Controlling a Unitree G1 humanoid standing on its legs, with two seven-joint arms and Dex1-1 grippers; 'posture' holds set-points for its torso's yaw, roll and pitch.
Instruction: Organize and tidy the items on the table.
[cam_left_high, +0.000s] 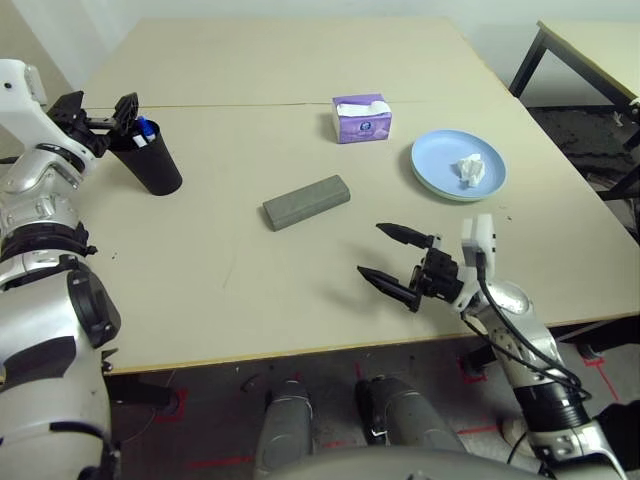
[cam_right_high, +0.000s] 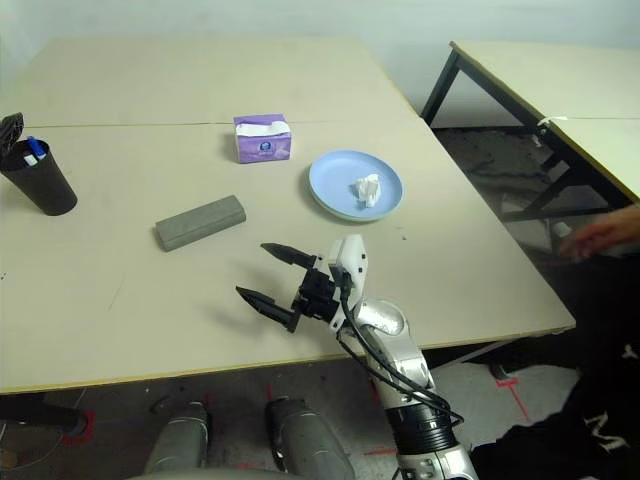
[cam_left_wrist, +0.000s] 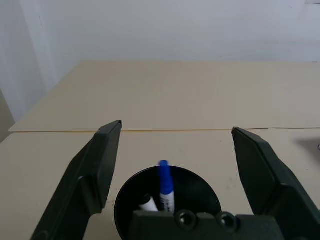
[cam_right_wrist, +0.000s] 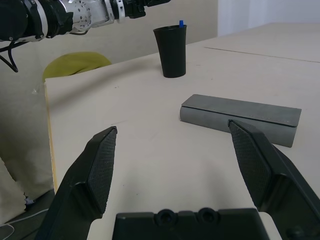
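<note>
My left gripper (cam_left_high: 100, 110) hangs open just above the black tapered cup (cam_left_high: 152, 163) at the table's (cam_left_high: 230, 290) left side. In the left wrist view its fingers (cam_left_wrist: 97, 165) straddle the cup's mouth (cam_left_wrist: 200, 192). A blue-capped marker (cam_left_wrist: 165, 184) stands inside it beside a second white one (cam_left_wrist: 148, 203). The grey glasses case (cam_left_high: 306, 201) lies mid-table. On the right, a light-blue plate (cam_left_high: 440, 160) holds a crumpled white tissue (cam_left_high: 470, 170). My right gripper (cam_left_high: 392, 257) is open and empty, low over the table near the front edge, pointing towards the case (cam_right_wrist: 240, 117).
A purple tissue box (cam_left_high: 362, 118) stands behind the case near the table's seam. A black-legged second table (cam_right_high: 560, 90) stands off to the right, and a person's hand (cam_right_high: 605, 235) shows beside it. Bare tabletop lies between the case and the front edge.
</note>
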